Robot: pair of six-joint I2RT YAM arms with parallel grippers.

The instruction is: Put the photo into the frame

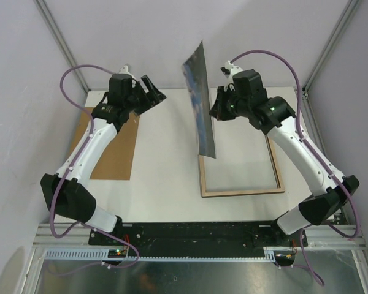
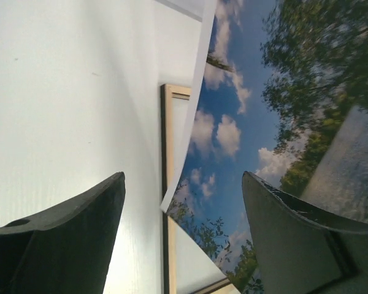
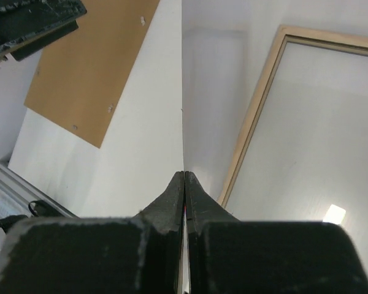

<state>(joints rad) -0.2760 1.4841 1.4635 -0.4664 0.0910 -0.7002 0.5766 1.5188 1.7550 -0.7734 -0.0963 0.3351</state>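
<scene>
The photo [image 1: 200,101] stands on edge above the table, its lower corner down by the left rail of the frame [image 1: 240,192]. My right gripper [image 3: 184,174] is shut on the photo's edge, and in its wrist view the sheet shows only as a thin line. The frame lies flat at the right with its pale wood side up. My left gripper [image 1: 149,92] hangs open to the left of the photo, apart from it. In the left wrist view the printed sky and trees of the photo [image 2: 245,122] fill the right side beyond the open gripper [image 2: 183,177].
A brown cardboard board [image 1: 113,147] lies flat on the white table at the left, under my left arm. Grey walls and metal posts close in the back and sides. The frame's wooden rail [image 2: 167,135] shows behind the photo's edge.
</scene>
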